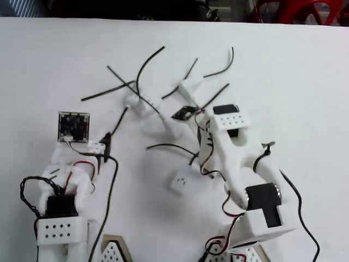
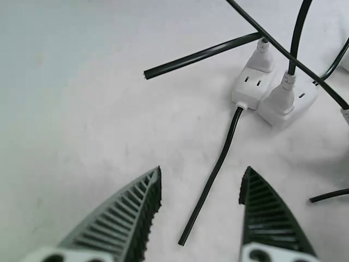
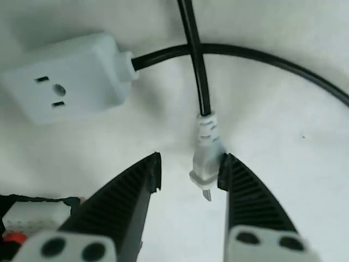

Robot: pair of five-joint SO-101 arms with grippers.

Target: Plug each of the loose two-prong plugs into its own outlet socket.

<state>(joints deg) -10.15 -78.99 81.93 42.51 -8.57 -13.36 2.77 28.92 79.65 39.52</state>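
Observation:
My right gripper (image 3: 188,169) is open, low over the table. A white two-prong plug (image 3: 206,164) on a black cord lies between its fingers, touching one finger (image 3: 240,191). Beyond it lies a white outlet socket (image 3: 71,76) with its slots facing up. In the high view this plug (image 1: 169,128) lies mid-table by the right arm's tip. My left gripper (image 2: 199,202) is open and holds nothing, with a loose cord end (image 2: 210,185) on the table between its fingers. Ahead of it sit an open socket (image 2: 252,83) and a socket with a plug (image 2: 284,93) in it.
Several black cords (image 1: 144,68) cross the far middle of the table. A small white socket block (image 1: 179,183) lies alone near the front centre. The socket cluster (image 1: 139,103) sits between both arms. Bare table stretches at far left and far right.

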